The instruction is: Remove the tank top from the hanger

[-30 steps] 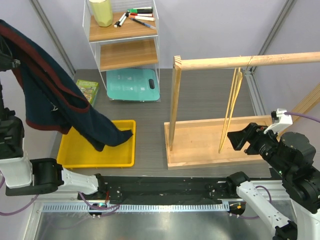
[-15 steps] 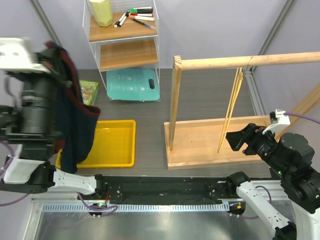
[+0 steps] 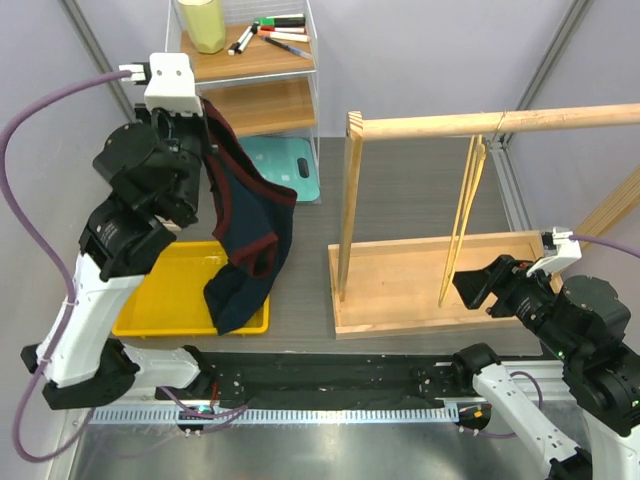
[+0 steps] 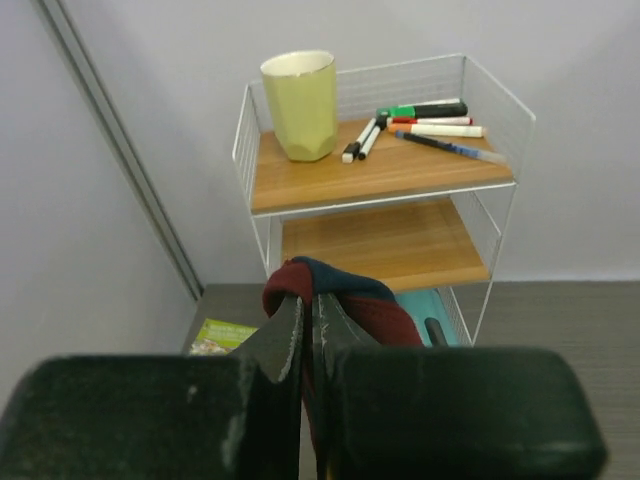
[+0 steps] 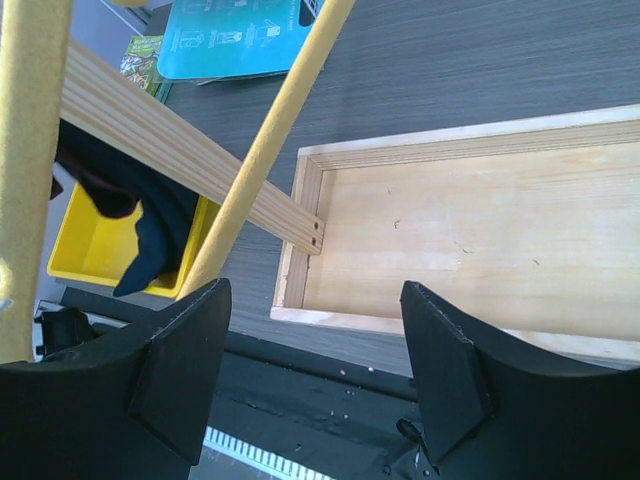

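Left gripper [image 4: 308, 312] clamps the navy red-trimmed tank top [image 3: 245, 250], clear of the thin yellow wooden hanger [image 3: 462, 225], at the bench's left edge; right gripper [image 5: 312, 300] gapes empty

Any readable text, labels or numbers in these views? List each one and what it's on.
No text can be read in any view.
On the teal board: white printed graphics, too small to read.
On the green booklet: print too blurred to read.
On the markers: labels too small to read.
On the tank top: no lettering or number shows in its folds.
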